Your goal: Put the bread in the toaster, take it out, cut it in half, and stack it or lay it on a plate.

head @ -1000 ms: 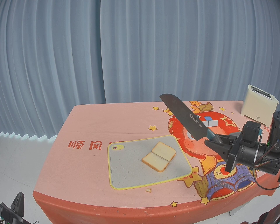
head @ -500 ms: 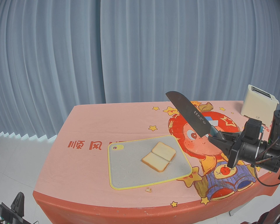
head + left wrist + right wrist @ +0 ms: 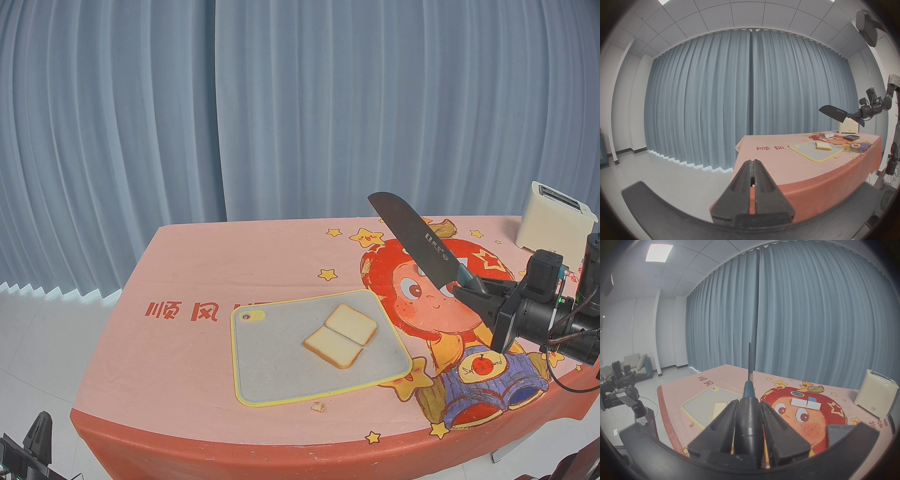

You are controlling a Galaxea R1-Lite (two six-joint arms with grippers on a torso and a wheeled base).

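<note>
On the grey cutting board with the yellow rim, near the middle of the pink printed tablecloth, the pale, brown-crusted slice of bread lies flat in two halves. Facing the table from the robot's side, I see them touch along a seam running roughly ten to four o'clock, one half at one o'clock of the other. The cutting looks done, to my eye.

From the bread, the right gripper is at about two o'clock, well apart and raised above the cloth. It is clamped on the teal handle of the broad dark-bladed kitchen knife, whose blade slants up toward eleven o'clock. So the bread lies at eight o'clock of that hand, and below it. That arm is the nearer one, but I'd judge the knife must go down before it can lift a half.

The left gripper, fingers pressed together on nothing, hangs low off the table's near-left corner, well apart from the board. The cream box-shaped toaster stands at the far right edge. A dark flat thing lies on the cloth near it; I cannot tell if it is the plate.
</note>
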